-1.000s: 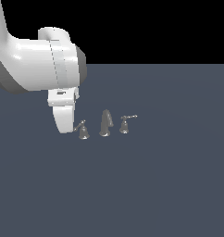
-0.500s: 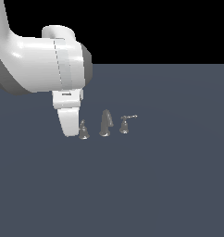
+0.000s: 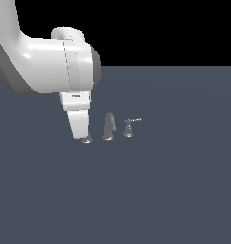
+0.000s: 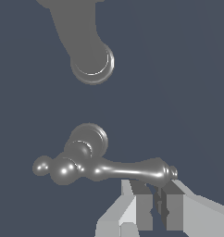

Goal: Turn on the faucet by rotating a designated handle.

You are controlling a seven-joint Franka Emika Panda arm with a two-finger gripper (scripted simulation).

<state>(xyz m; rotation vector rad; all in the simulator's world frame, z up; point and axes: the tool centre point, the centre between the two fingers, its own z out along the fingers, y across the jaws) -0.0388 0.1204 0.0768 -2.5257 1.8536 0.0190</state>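
the fingers (image 4: 142, 214) are standing nearly closed, with only a narrow gap between them, and they are holding nothing. their tips are sitting just beside the knobbed end of the lever of the designated handle (image 4: 104, 167); whether a pad is touching the lever cannot be told from the wrist view.

the gripper (image 3: 81, 136) is hanging low over the table (image 3: 174, 190), covering most of the designated handle (image 3: 88, 139) in the exterior view, where only the flared base is showing at the fingertips. this handle is standing at the exterior view's left end of the faucet set.

the spout (image 3: 109, 127) is rising just right of it in the exterior view, and its round base (image 4: 92, 62) is appearing beyond the handle in the wrist view. the smaller handle (image 3: 129, 127) is standing further to the exterior view's right, well apart from the gripper, its lever tilting upward.

task progress, as a judgement: the approach is looking complete and the lever is lying level. the rotation is not visibly done. the remaining work is pushing the lever tip sideways around its base until the faucet is turning on.
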